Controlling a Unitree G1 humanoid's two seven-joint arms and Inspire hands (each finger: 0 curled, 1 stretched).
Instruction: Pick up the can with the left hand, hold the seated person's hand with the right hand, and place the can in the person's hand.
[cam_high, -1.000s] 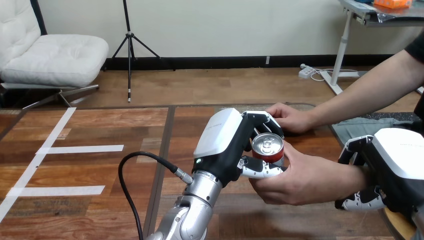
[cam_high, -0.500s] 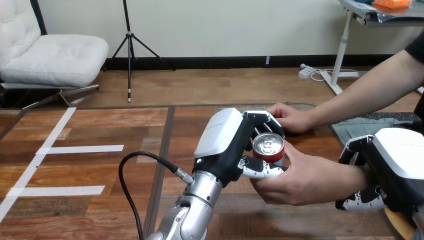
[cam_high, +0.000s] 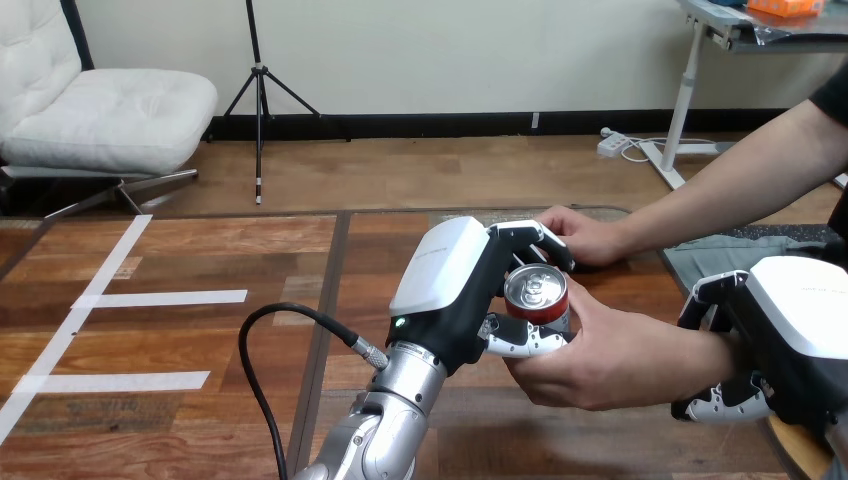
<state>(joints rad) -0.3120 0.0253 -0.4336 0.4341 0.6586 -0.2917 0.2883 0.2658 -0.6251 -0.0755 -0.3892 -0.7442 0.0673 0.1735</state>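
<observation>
Red with a silver top, the can (cam_high: 536, 292) is standing upright above the table (cam_high: 200, 350). Our left hand (cam_high: 450, 290) is opening to let go of it, with fingers curling over its far side and the thumb at its near side. We are seeing the person's near hand (cam_high: 610, 360) cupping the can from the right and below, touching it. Our right hand (cam_high: 790, 320) is clasping the wrist (cam_high: 715, 350) of that hand, fingers curling over it and thumb under it. The person's far hand (cam_high: 585, 238) is resting on the table just beyond the can.
</observation>
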